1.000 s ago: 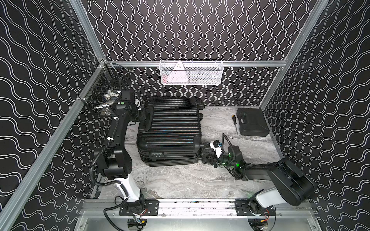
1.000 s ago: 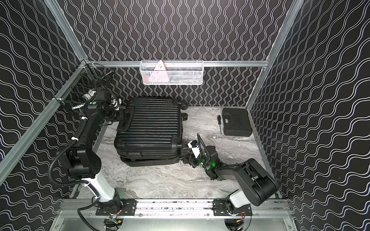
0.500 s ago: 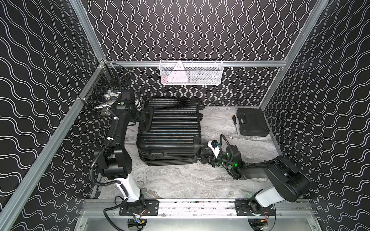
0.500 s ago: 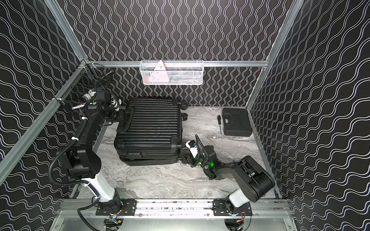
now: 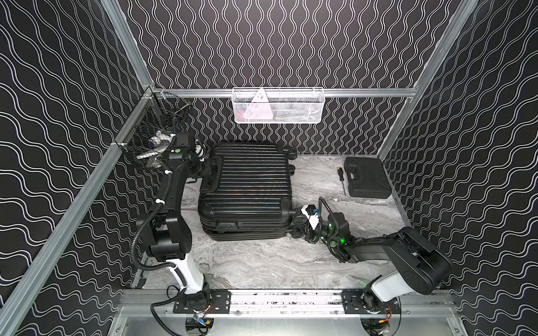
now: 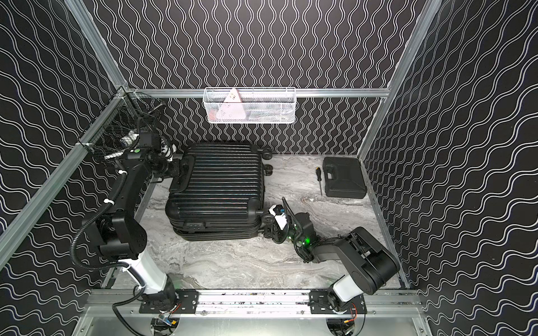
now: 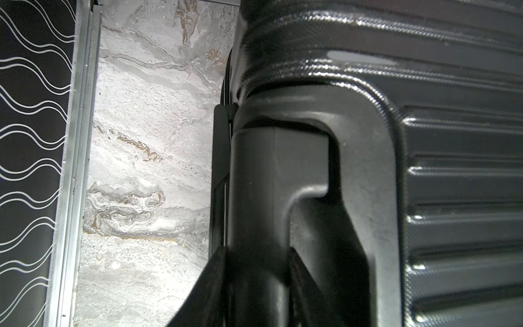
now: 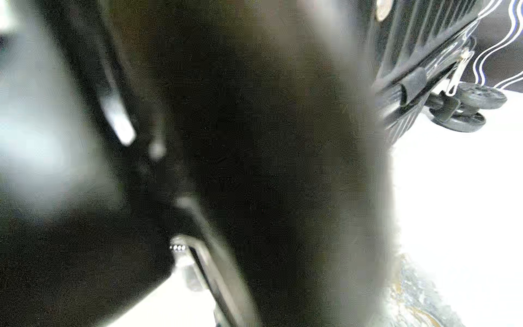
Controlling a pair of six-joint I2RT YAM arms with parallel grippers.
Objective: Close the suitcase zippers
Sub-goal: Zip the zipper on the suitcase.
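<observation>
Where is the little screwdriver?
In both top views the screwdriver lies on the marble table, on the right side near the back wall. It is just beside the small black case, well away from the suitcase.

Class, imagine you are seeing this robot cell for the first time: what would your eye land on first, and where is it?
The large ribbed black suitcase lies flat in the middle of the marble table. The left gripper clamps its handle at the left end, and the right gripper is shut at its near right corner. A white wire basket hangs on the back wall.
</observation>
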